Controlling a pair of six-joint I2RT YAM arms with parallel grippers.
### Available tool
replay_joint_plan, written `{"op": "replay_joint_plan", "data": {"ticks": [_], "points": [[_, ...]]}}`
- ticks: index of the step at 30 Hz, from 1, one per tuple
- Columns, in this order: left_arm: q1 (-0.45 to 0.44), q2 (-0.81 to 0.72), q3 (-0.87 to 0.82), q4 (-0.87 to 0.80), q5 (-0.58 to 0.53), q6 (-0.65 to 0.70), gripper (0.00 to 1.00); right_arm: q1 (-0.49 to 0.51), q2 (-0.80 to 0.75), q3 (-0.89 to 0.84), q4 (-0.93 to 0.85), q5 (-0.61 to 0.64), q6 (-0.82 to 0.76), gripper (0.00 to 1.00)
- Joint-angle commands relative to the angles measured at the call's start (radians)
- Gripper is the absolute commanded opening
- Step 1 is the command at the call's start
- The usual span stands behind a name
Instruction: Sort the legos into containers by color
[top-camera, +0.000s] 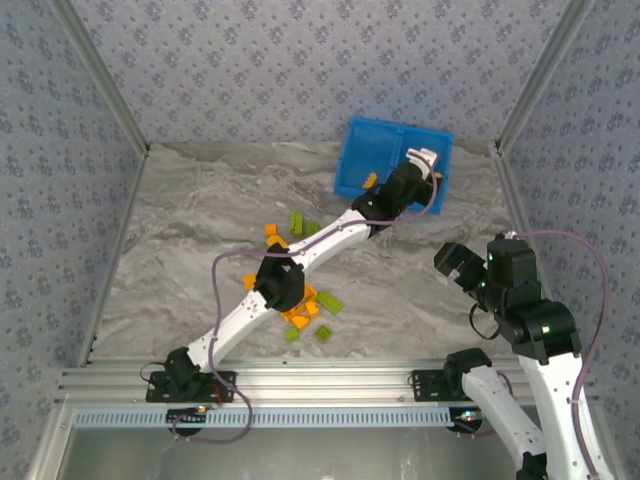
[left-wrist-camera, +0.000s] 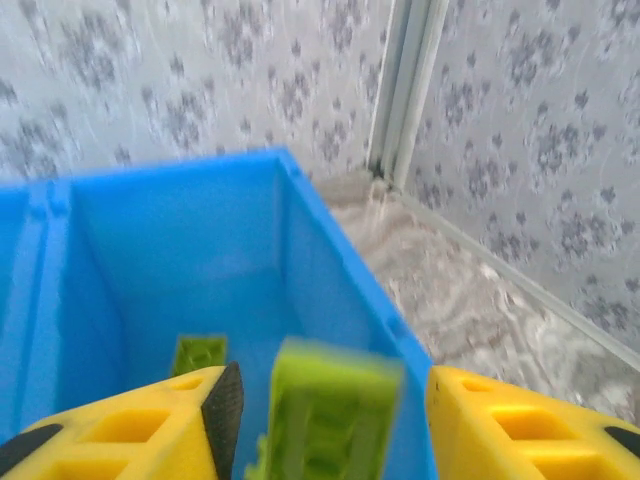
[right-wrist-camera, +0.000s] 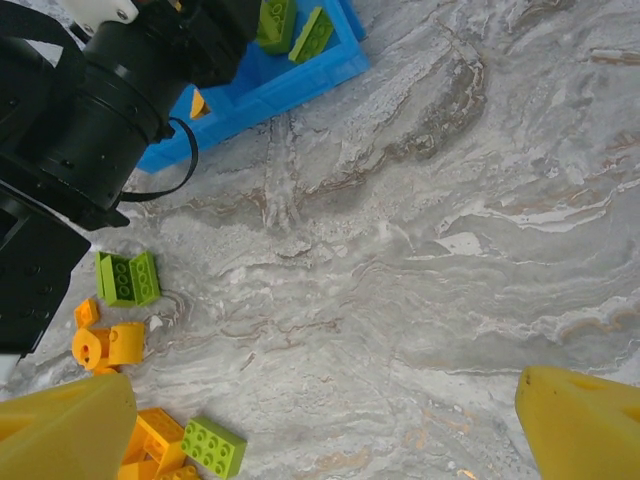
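My left gripper hangs over the right compartment of the blue bin. Its jaws are open, and a blurred lime green brick sits loose between them, with a gap on each side. Another green brick lies on the floor of that compartment. An orange brick lies in the left compartment. More orange legos and green legos are scattered mid-table under the left arm. My right gripper is open above bare table, right of the pile.
The left arm stretches diagonally from the near edge to the bin, over the brick pile. The bin stands at the far right by the corner post. Loose green bricks and orange ones lie left of my right gripper.
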Motion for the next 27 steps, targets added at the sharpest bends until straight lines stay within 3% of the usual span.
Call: {"op": "replay_joint_plan", "data": {"ticks": [1,6,11,14,19,23,27], "points": [[0.023,0.014,0.05,0.105,-0.058,0.003,0.55,-0.004,-0.01,0.034,-0.037,-0.009,-0.003,1.0],[0.035,-0.041,0.064,0.03,-0.052,0.0,0.66,-0.004,-0.011,0.033,-0.035,-0.024,0.007,1.0],[0.031,-0.2,0.037,-0.233,-0.031,-0.027,0.75,-0.004,-0.01,0.014,-0.023,-0.02,0.0,1.0],[0.035,-0.354,-0.058,-0.399,0.046,-0.07,0.8,-0.003,-0.008,-0.012,0.008,-0.059,-0.019,1.0],[0.045,-0.74,-0.519,-0.455,0.234,-0.016,0.89,0.013,-0.004,-0.095,0.135,-0.312,-0.154,1.0],[0.051,-1.044,-0.929,-0.451,0.213,0.033,0.93,0.094,0.024,-0.159,0.175,-0.37,-0.189,1.0],[0.058,-1.316,-1.249,-0.51,0.13,0.029,0.97,0.268,0.106,-0.193,0.197,-0.294,-0.215,1.0]]}}
